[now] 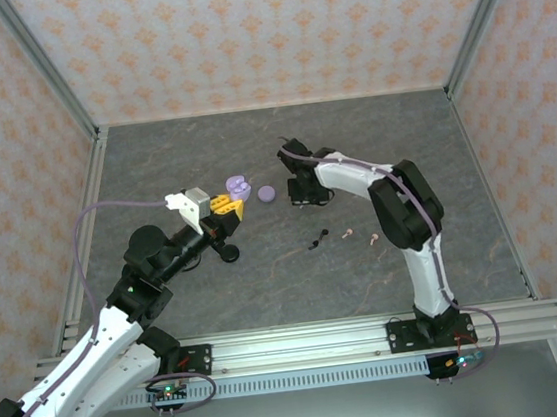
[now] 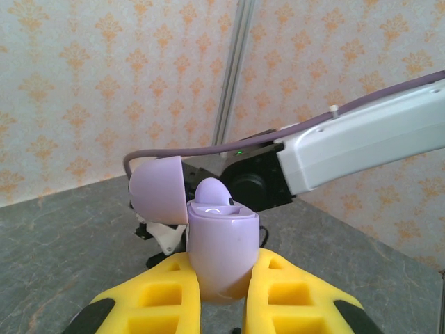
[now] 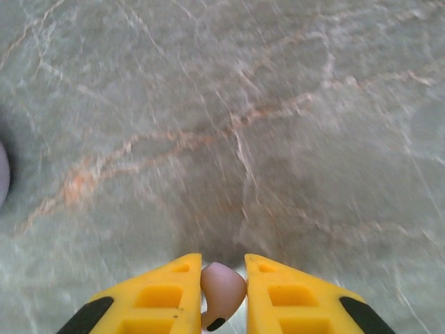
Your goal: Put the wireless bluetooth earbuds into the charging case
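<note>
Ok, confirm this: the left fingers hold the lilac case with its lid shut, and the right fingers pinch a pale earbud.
Not shut: the left wrist view shows the lilac case, between the left fingers, with its lid open. The rest stands.

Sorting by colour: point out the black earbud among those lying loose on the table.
The black earbud is the leftmost of the three loose ones. The two pale pink earbuds lie to its right and are clearly lighter.

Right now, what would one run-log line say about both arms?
left gripper: shut on lilac case, lid open, one bud seated | right gripper: shut on pale earbud | loose earbuds: on table
</note>
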Robot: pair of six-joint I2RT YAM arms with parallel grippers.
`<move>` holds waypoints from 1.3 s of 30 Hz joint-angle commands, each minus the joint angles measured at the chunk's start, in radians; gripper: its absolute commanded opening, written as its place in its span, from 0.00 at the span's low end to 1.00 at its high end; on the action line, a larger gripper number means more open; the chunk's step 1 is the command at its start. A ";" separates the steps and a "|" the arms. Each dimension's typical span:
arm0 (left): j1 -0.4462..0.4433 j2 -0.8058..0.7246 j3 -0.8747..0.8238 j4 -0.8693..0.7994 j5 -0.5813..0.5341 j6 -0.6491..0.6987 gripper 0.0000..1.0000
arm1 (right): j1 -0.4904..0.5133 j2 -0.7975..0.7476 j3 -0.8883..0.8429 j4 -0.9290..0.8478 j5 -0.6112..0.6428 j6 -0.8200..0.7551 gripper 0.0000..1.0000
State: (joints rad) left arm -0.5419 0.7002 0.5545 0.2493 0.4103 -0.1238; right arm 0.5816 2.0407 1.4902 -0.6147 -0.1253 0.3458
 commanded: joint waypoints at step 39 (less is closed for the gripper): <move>-0.026 0.220 0.059 0.155 0.185 -0.075 0.00 | 0.242 -0.766 -0.203 0.386 -0.213 -0.359 0.20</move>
State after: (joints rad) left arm -0.5568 0.9195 0.5823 0.3717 0.5728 -0.1940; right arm 0.8158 1.2659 1.2442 -0.2672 -0.3130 0.0006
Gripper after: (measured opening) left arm 0.137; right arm 0.197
